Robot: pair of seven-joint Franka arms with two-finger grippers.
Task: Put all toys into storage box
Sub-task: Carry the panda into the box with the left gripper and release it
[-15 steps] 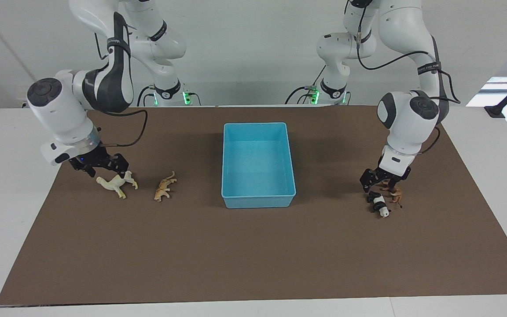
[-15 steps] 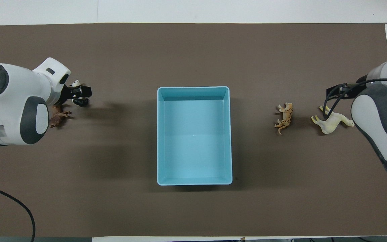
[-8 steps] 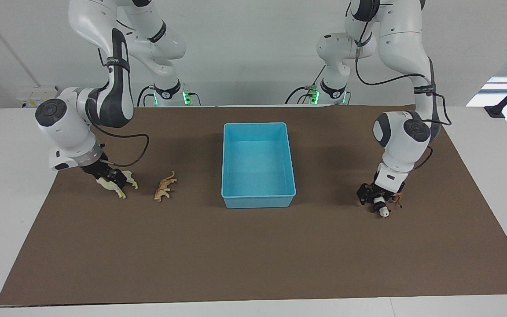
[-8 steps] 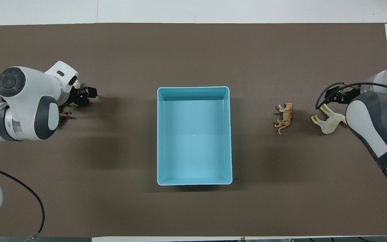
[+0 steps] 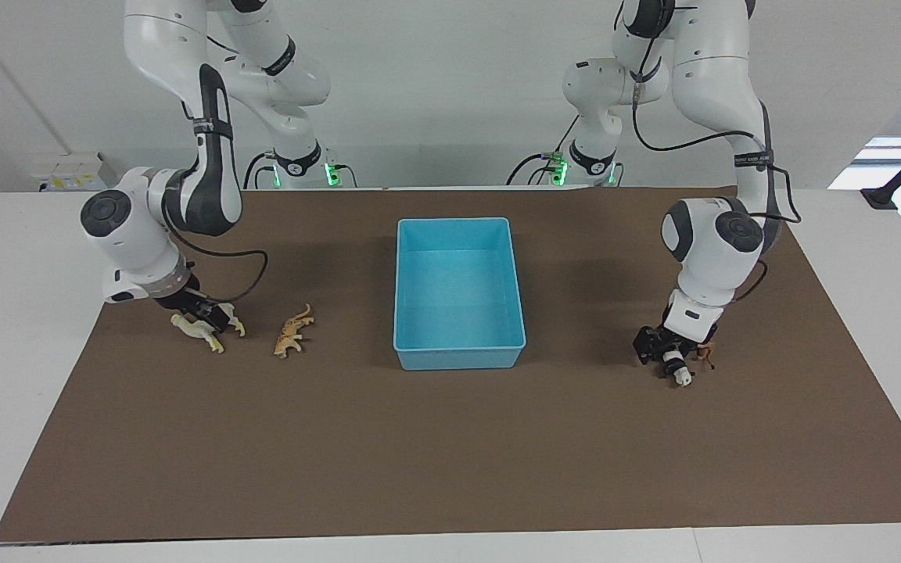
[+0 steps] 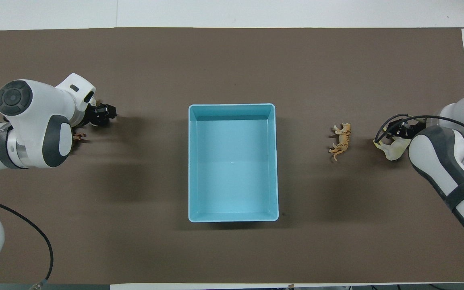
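Note:
The light blue storage box stands mid-table and holds nothing; it also shows in the overhead view. My right gripper is down on the cream-white long-necked toy, which lies on its side. The tan-orange spotted cat lies between that toy and the box. My left gripper is down at the black-and-white panda. The brown lion lies right beside it, mostly hidden by the hand; only its legs show from above.
A brown mat covers the white table. A black stand sits off the mat at the left arm's end. Both arm bases stand at the table edge nearest the robots.
Both grippers came down from just above their toys onto them. The right hand shifted a little over the cream-white toy; the left hand has hardly moved in the last half second.

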